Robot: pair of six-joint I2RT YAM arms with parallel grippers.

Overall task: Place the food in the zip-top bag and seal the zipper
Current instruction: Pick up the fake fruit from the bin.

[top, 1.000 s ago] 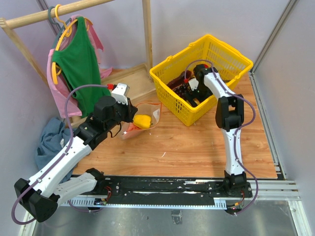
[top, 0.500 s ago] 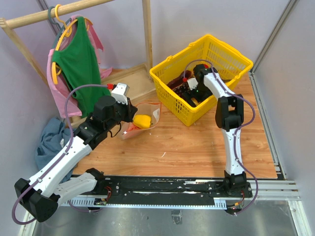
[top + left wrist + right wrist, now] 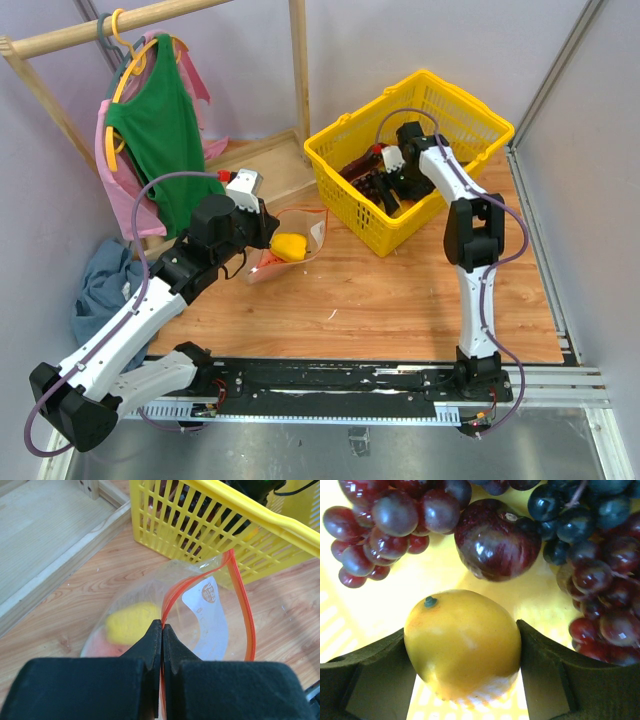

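My left gripper (image 3: 268, 228) is shut on the red-orange zipper (image 3: 245, 610) of the clear zip-top bag (image 3: 300, 235) and holds its mouth open on the table. Inside the bag lie a yellow food (image 3: 130, 622) and a reddish one (image 3: 100, 647). My right gripper (image 3: 385, 188) reaches into the yellow basket (image 3: 400, 235). In the right wrist view its fingers (image 3: 545, 655) press both sides of a round yellow fruit (image 3: 465, 640) with a green stem nub. A dark purple grape bunch (image 3: 580, 505) lies just beyond it.
The basket also holds a dark red round fruit (image 3: 495, 537) and brownish-red grape bunches (image 3: 395, 520). A wooden clothes rack base (image 3: 45, 535) with green and pink garments (image 3: 160, 130) stands at the back left. A blue cloth (image 3: 100, 285) lies at the left.
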